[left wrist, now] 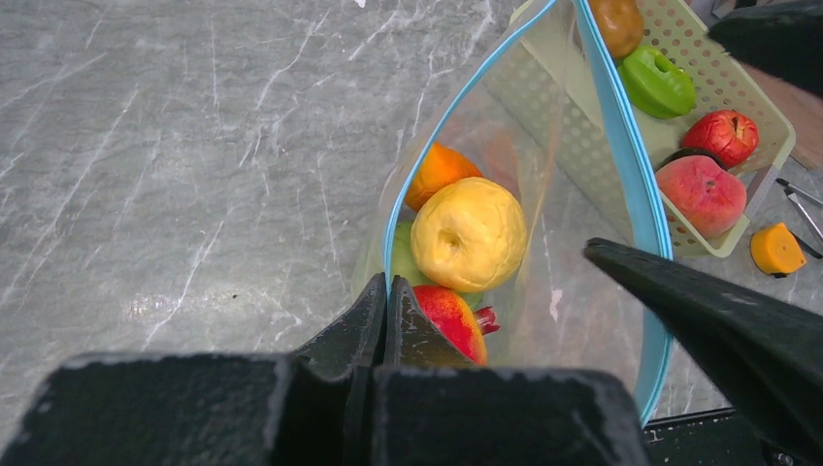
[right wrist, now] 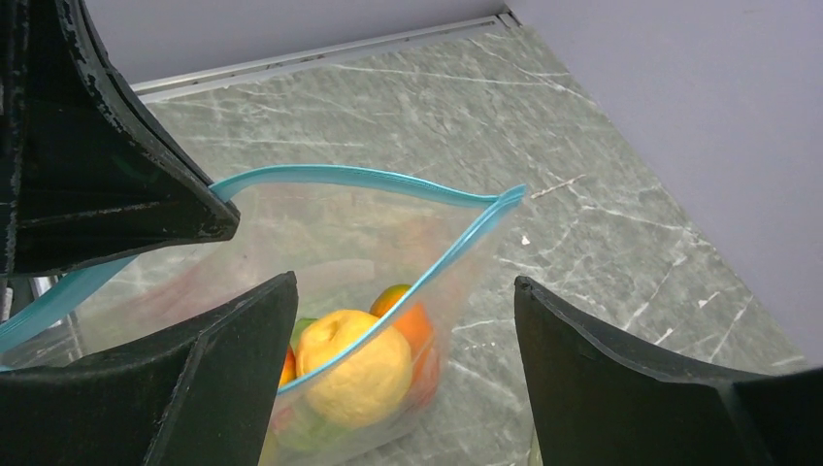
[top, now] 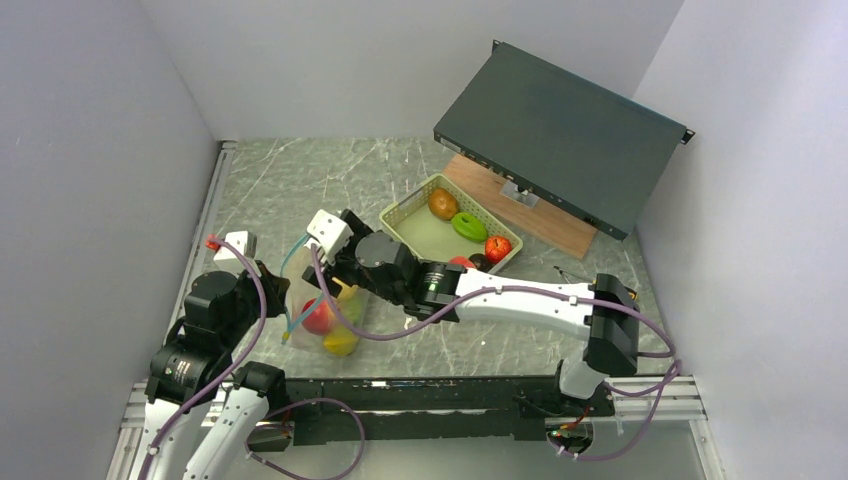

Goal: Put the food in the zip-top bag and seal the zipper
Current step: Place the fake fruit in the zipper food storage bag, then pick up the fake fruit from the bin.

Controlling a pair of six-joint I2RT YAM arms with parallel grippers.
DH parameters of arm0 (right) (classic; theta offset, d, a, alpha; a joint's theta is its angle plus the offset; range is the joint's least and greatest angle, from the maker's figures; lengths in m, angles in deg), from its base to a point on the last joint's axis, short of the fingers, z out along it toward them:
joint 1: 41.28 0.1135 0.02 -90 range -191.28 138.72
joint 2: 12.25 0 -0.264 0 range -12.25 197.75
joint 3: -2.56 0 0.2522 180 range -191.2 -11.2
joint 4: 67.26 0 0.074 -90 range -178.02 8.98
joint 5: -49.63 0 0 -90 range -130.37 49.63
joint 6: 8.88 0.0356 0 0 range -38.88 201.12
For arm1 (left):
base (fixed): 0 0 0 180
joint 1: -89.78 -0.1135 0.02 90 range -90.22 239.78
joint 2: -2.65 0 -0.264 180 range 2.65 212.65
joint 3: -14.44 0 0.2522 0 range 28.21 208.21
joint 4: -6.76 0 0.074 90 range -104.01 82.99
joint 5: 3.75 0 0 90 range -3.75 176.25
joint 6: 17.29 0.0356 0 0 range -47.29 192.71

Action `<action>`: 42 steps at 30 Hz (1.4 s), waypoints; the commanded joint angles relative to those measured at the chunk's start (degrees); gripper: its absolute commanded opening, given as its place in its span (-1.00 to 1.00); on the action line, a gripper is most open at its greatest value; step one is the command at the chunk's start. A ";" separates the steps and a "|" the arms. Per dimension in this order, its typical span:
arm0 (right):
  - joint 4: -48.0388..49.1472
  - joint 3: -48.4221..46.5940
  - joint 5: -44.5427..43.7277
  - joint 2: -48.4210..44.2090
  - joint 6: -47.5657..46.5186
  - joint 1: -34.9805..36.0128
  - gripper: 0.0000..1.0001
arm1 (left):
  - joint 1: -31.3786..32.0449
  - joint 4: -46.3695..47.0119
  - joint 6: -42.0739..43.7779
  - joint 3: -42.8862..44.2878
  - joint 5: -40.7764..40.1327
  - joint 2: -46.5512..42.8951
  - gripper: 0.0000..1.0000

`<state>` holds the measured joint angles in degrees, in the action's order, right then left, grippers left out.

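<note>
The clear zip-top bag (top: 318,318) stands open on the table, and its teal zipper (left wrist: 621,126) curves round the mouth. Inside lie a yellow fruit (left wrist: 469,233), an orange one (left wrist: 439,170), a red one (left wrist: 451,320) and a green one. My left gripper (left wrist: 388,291) is shut on the near rim of the zipper. My right gripper (right wrist: 406,284) is open at the mouth, with the bag's far rim (right wrist: 369,175) running between its fingers. Brown (left wrist: 616,21), green (left wrist: 658,83), red (left wrist: 723,136) and peach (left wrist: 704,194) food lies in the basket. I cannot make out the slider tab.
The pale green slatted basket (top: 405,205) sits right of the bag. Behind it a dark flat metal box (top: 560,135) leans over a wooden board (top: 540,222). A flat orange piece (left wrist: 776,249) and screwdrivers (top: 575,272) lie beside the basket. Grey walls enclose the table.
</note>
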<state>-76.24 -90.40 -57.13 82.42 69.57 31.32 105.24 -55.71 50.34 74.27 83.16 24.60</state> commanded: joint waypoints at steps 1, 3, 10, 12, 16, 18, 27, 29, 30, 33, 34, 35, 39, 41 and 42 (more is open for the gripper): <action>-0.51 -1.18 -3.34 -6.22 0.91 0.29 0.65 | 0.18 1.73 -0.97 0.09 -0.70 0.15 -1.00; -0.60 -0.82 -4.34 -8.13 1.63 0.34 0.64 | 0.18 1.92 -0.77 0.00 -0.49 0.10 -1.00; -3.55 -1.63 -8.71 -15.85 4.54 0.09 0.65 | 0.18 1.87 -0.71 0.07 -0.24 0.70 -1.00; -3.70 -0.75 -11.96 -17.88 4.41 -0.46 0.69 | 0.18 2.03 -0.66 0.01 -0.07 0.71 -1.00; -5.73 1.87 -19.83 -20.98 5.60 -4.27 0.75 | 0.18 2.10 -0.69 0.00 -0.28 0.51 -1.00; -9.46 2.74 -20.98 -22.06 8.99 -8.09 0.75 | 0.18 2.30 -0.57 -0.12 0.04 0.38 -1.00; -23.23 9.30 -24.79 -18.72 17.61 -22.61 0.74 | 0.18 2.55 -0.33 -0.17 0.28 0.51 -1.00; -25.24 8.85 -24.80 -15.06 17.32 -24.11 0.73 | 0.18 2.50 -0.41 -0.19 0.37 0.67 -1.00; -26.23 8.21 -25.27 -12.82 16.96 -24.53 0.72 | 0.18 2.40 -0.39 -0.13 0.29 0.71 -1.00; -30.34 4.39 -25.56 -4.87 17.42 -25.78 0.70 | 0.18 2.15 -0.39 0.07 0.35 0.95 -1.00; -31.71 3.10 -25.08 -2.21 17.48 -26.21 0.67 | 0.18 2.13 -0.44 0.08 0.33 0.91 -1.00; -32.68 1.49 -25.16 0.74 17.46 -26.52 0.65 | 0.18 2.13 -0.48 0.04 0.30 0.77 -1.00; -38.02 -6.19 -30.50 12.71 16.42 -27.09 0.61 | 0.18 2.32 -0.43 -0.15 0.32 0.78 -1.00; -38.64 -9.32 -32.32 16.79 14.69 -27.44 0.63 | 0.16 2.22 -0.40 -0.08 0.36 0.77 -1.00; -38.94 -10.64 -32.39 18.49 14.14 -27.72 0.63 | 0.18 2.22 -0.47 -0.09 0.31 0.74 -1.00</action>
<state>-110.51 -94.23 -83.92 96.54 85.96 4.44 105.24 -55.67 50.36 74.27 83.33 25.11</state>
